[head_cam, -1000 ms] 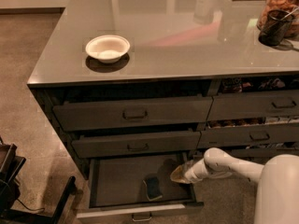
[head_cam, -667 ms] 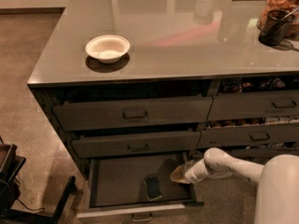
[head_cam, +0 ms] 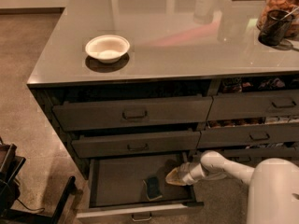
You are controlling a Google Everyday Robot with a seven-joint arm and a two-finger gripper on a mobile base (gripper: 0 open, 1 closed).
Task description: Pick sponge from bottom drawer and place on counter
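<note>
The bottom drawer (head_cam: 117, 178) of the left stack is pulled open. The sponge (head_cam: 153, 188) lies on its floor near the front, dark face up, right of the middle. My gripper (head_cam: 174, 176) reaches in from the right on a white arm and hovers over the drawer's right part, just right of and slightly behind the sponge, not touching it. The counter (head_cam: 177, 36) is a glossy grey slab above the drawers.
A white bowl (head_cam: 107, 47) sits on the counter's left front. A dark cup (head_cam: 274, 27) and a jar (head_cam: 280, 3) stand at the counter's far right. Two upper left drawers (head_cam: 133, 113) stand slightly ajar. A black stand (head_cam: 14, 185) is on the floor at left.
</note>
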